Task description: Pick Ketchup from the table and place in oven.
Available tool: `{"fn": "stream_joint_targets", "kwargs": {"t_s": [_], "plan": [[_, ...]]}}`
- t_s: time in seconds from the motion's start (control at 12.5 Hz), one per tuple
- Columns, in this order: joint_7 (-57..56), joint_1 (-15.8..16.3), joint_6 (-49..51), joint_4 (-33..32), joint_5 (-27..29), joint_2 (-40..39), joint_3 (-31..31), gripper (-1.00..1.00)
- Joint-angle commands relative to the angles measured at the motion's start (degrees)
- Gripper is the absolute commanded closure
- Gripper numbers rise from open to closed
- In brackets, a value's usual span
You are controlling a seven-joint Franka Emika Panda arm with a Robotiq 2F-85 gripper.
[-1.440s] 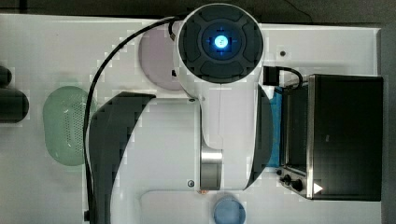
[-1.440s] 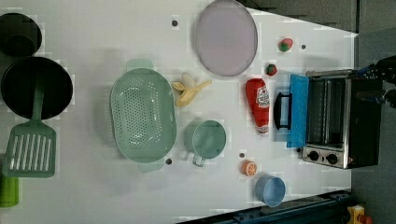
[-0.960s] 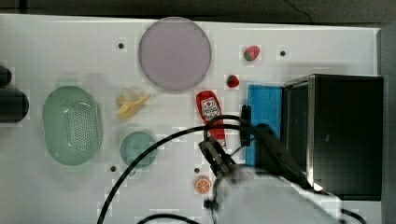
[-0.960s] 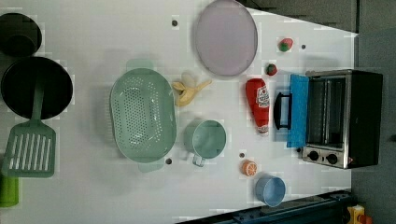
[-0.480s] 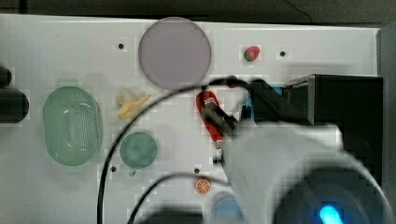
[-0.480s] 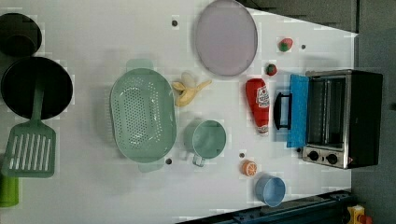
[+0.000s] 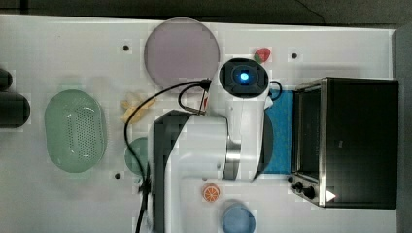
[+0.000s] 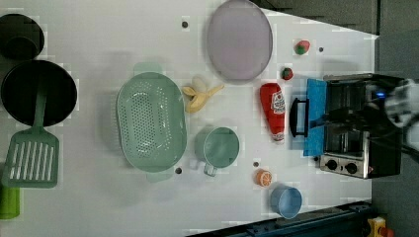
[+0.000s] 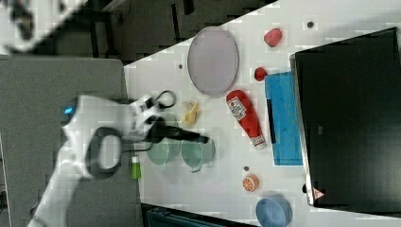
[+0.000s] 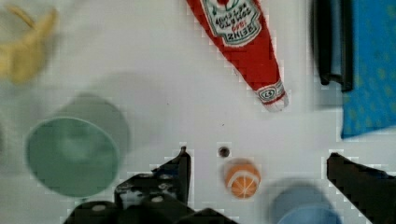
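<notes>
Pincer (image 10: 257, 163) hanging wide apart, nothing btwn; ketchup (image 10: 238, 42) lying just ahead on table (image 10: 154, 93), probably untouched, orange slice (image 10: 242, 178) below.

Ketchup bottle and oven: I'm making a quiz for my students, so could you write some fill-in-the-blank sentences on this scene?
1. The ketchup bottle lies on its ____ on the table.
2. The oven door is ____.
3. The hand has its fingers ____ and holds nothing.
4. The round plate is coloured ____.

Missing words: side; open; open; purple
</notes>
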State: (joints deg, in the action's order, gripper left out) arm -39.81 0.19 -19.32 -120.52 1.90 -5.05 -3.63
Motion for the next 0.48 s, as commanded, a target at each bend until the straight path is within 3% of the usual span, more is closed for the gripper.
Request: {"fn": "stream_joint_targets", "kwargs": {"t_s": [0.08, 0.48], "plan": [[-14.79, -1.07, -8.12, 0.11, -1.34, -1.06, 0.08, -1.0], [-22.98, -1.04, -26.7, -4.51, -1.31, -10.57, 0.21, -1.0]]}}
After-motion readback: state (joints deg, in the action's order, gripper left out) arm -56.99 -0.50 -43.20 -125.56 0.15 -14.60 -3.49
